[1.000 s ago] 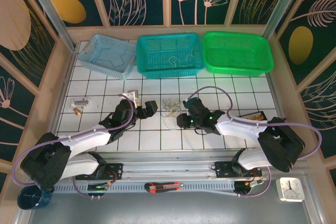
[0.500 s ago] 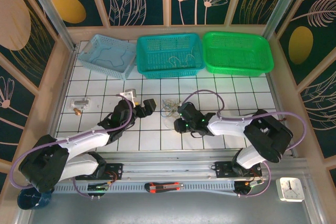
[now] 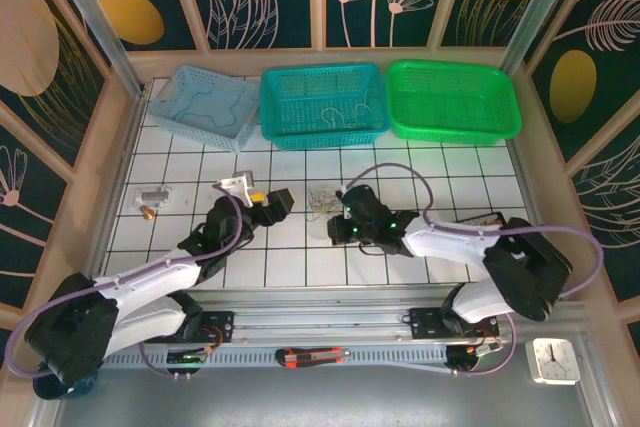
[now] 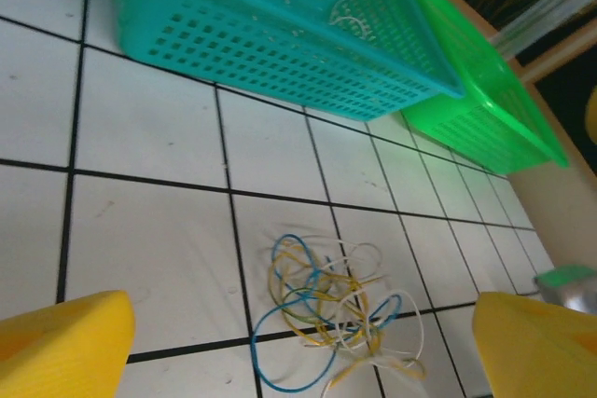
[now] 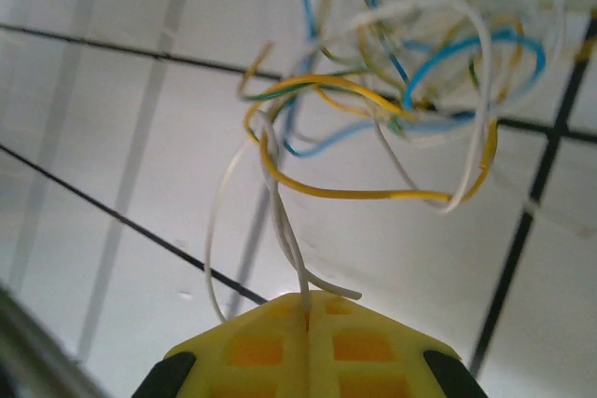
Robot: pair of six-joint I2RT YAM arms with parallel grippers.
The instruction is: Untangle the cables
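Note:
The cables (image 3: 322, 199) are a small tangle of blue, yellow and whitish wires lying on the white tiled table (image 3: 180, 162). My left gripper (image 3: 279, 203) is just left of the tangle; its yellow fingers (image 4: 65, 342) stand wide apart, open, with the cables (image 4: 326, 309) on the tiles ahead between them, untouched. My right gripper (image 3: 337, 225) is at the tangle's near right side. In the right wrist view it (image 5: 306, 309) is shut on a whitish cable (image 5: 284, 230) that runs up into the tangle (image 5: 401, 109).
Three baskets line the back: light blue (image 3: 200, 125), teal (image 3: 325, 135) with a few wires inside, green (image 3: 455, 133). Small metal parts (image 3: 152, 194) lie at the left. A box cutter (image 3: 310, 356) and a clock (image 3: 553, 360) sit on the near ledge.
My right gripper has closed its jaws on the whitish cable at the tangle's edge. My left gripper has risen slightly, staying open.

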